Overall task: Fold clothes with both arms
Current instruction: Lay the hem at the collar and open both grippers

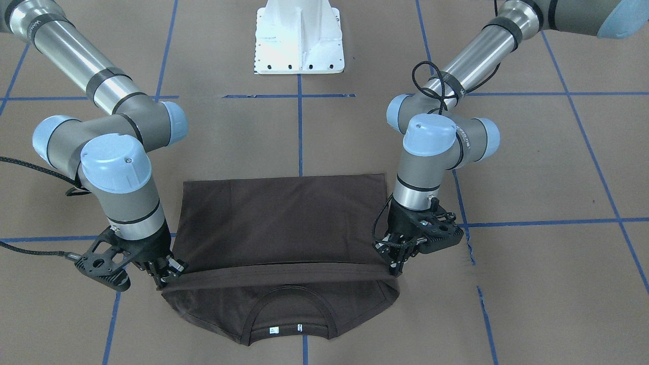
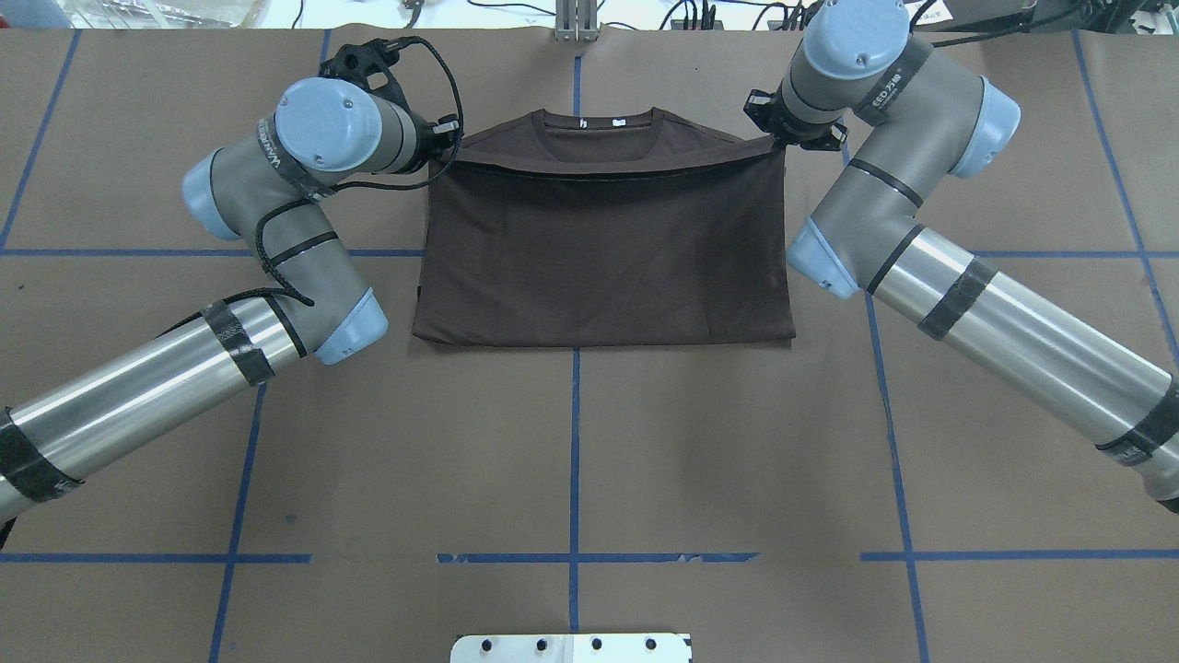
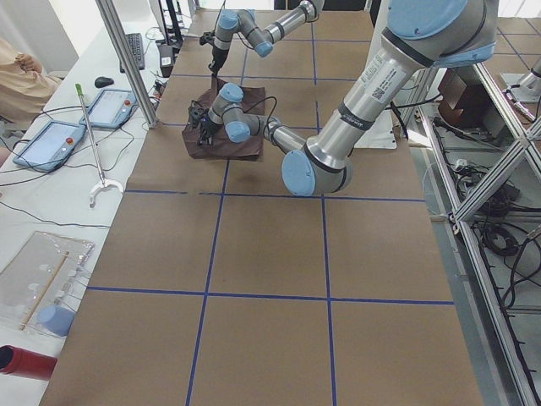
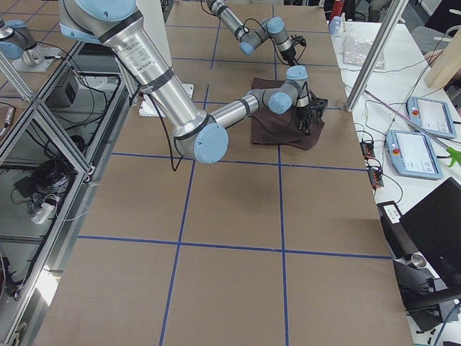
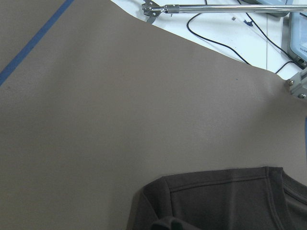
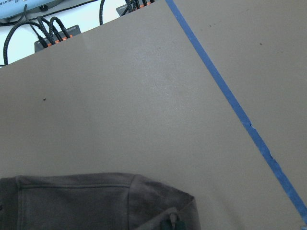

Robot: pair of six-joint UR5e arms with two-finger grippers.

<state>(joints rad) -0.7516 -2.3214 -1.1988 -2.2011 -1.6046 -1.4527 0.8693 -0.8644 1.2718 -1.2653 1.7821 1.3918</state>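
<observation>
Handling: the T-shirt (image 2: 599, 258) looks light, limp and soft. It will probably sag wherever it's unsupported and drag on the worktop (image 2: 571, 442), so both ends have to travel level.
Where to grip: out at the two ends of the doubled-over hem. Pinch one end only and I'd expect the cloth to swing and skew.
Near edge: a straight fold line (image 2: 599, 343) lies flat on the robot's side of the garment.
Body panel: dark brown, plain and smooth, with barely a wrinkle, squarely astride the blue centre tape.
Hem: the hem edge (image 1: 284, 271) runs as a taut, slightly rolled line from one gripper to the other, just short of the neckline.
Left gripper (image 1: 398, 266): its jaws look clamped on the hem's end, over the shoulder on that side.
Right gripper (image 1: 165, 276): a mirror image, jaws closed on the opposite end of the hem.
Far edge: the ribbed round collar (image 1: 253, 319) and white neck labels (image 1: 274, 330) are uncovered beyond the hem, and the shoulders curve away on both sides.
</observation>
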